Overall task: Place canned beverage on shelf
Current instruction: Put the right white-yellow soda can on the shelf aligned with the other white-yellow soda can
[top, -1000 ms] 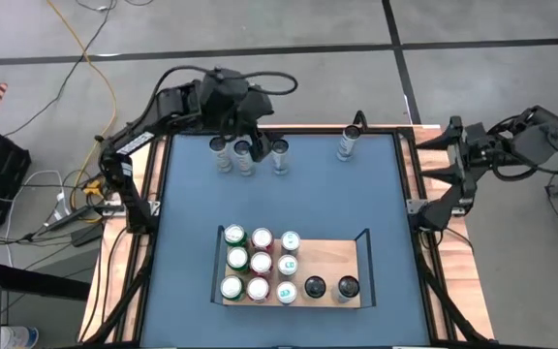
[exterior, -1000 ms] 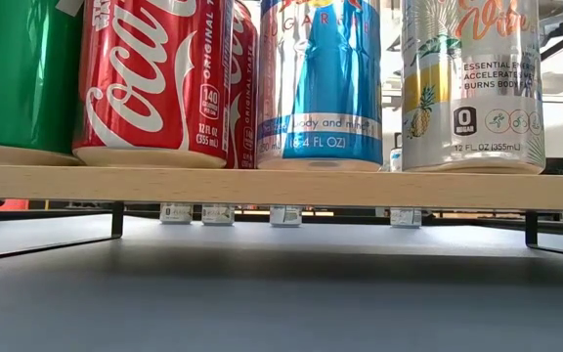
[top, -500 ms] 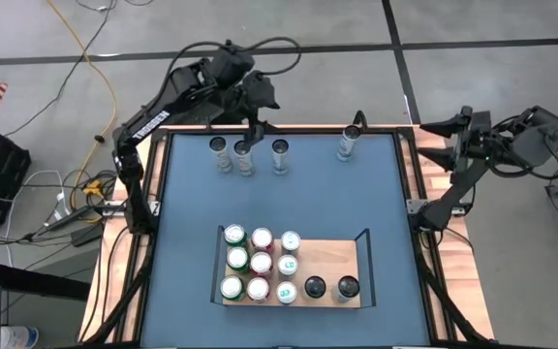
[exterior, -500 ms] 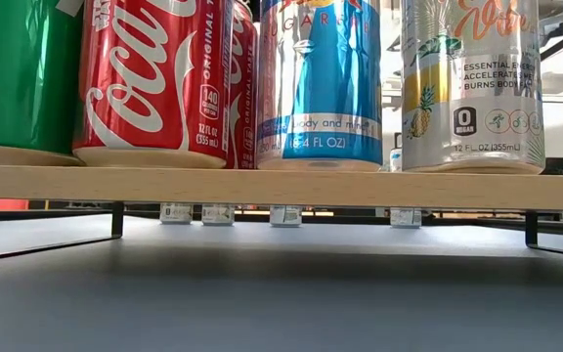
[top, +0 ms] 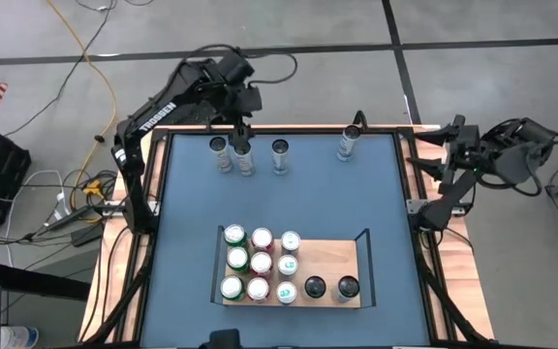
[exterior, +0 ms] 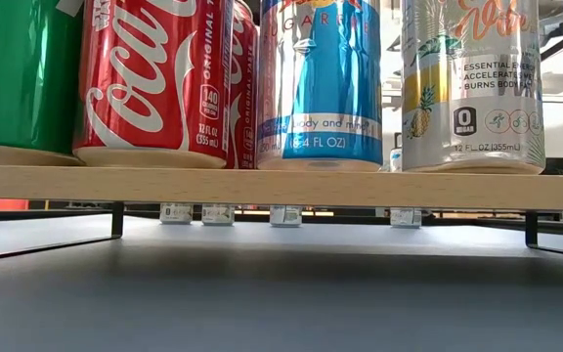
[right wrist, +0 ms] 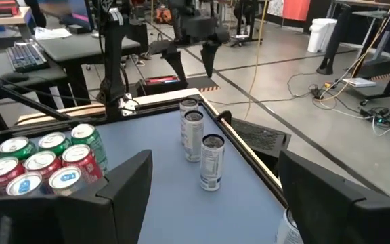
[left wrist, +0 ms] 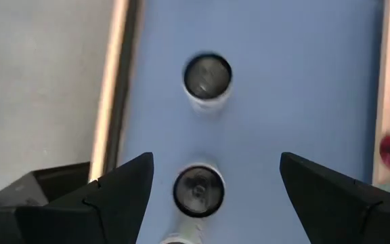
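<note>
Fingers of my left gripper (top: 239, 124) are spread wide and gripping nothing, hovering above the second loose can (top: 245, 158) in the row at the far edge of the worktop (top: 187, 213); in my left wrist view that can (left wrist: 198, 190) is sitting between my fingers, untouched.

I am judging the task well along. Relative to the shelf (top: 333, 256), eleven cans are already standing on its board, nine packed at its left end and two dark-topped ones toward its right. Four loose cans are waiting well beyond the shelf at the far edge: three close together and a lone can (top: 350, 142) apart to their right.

My right gripper (top: 453, 145) is waiting off the worktop's right edge, fingers spread and empty.

The low view is showing only the cans' lower halves on the board (exterior: 281, 186). Labels of the loose cans are too small to read.
</note>
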